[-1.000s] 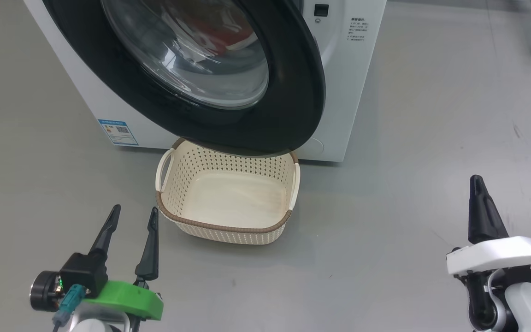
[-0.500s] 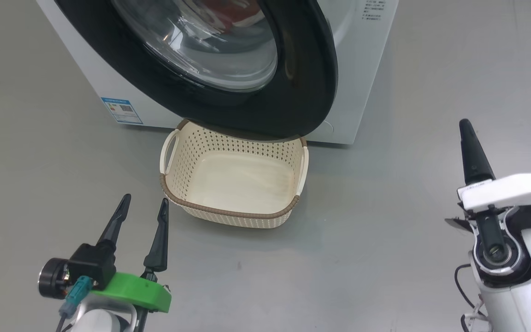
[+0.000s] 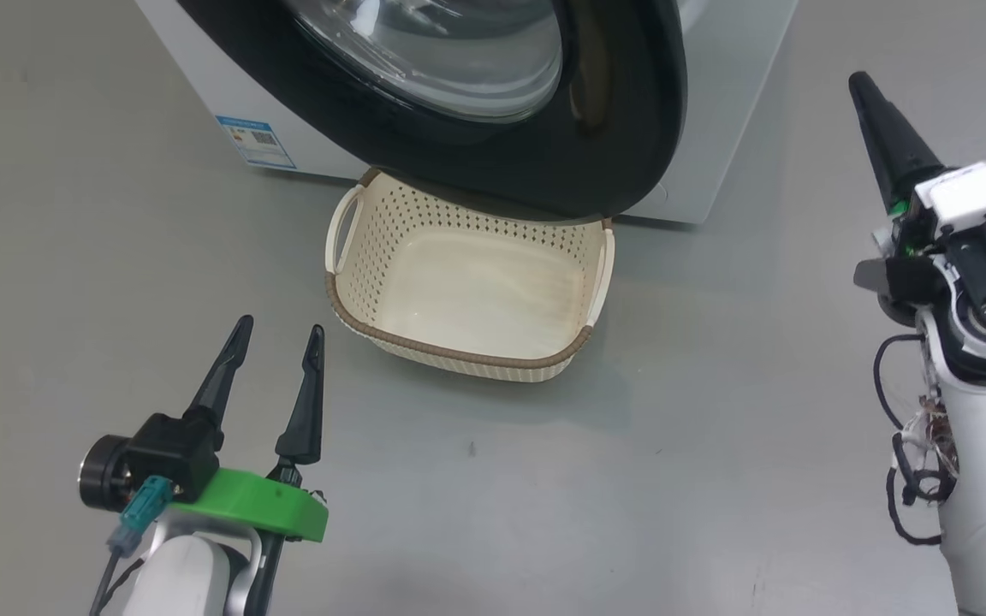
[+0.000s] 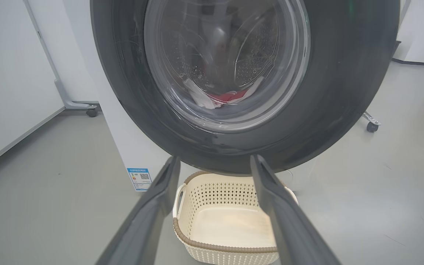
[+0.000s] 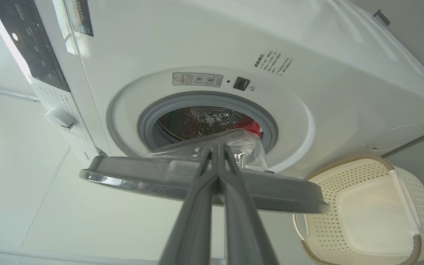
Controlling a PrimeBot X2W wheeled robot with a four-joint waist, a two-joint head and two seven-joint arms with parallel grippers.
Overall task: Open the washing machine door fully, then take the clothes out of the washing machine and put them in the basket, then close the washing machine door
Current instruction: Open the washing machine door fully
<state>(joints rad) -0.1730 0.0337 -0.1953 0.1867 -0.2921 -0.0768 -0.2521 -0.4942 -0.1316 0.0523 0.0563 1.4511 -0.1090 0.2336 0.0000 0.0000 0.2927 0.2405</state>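
- The right gripper [image 3: 865, 90], its two long dark fingers pressed together and gripping nothing, is reaching farther forward than a second ago, towards the door's free edge.
- The left gripper [image 3: 277, 325], spread wide and empty, is hovering low near the basket's corner, much as before.
- The large round glossy black-rimmed, glass-bowled door [image 3: 630, 128] is standing only partly open, so opening is probably still the step in hand.
- Counting: two grippers, one door, one big white front-loading washing machine [image 3: 741, 111], and one cream perforated plastic basket [image 3: 459, 352], sitting empty beneath the door.
- The bright red-and-white fabric clothes [image 5: 250, 127] are lying in the drum. Possibly several, but the bundle is too hidden to count.
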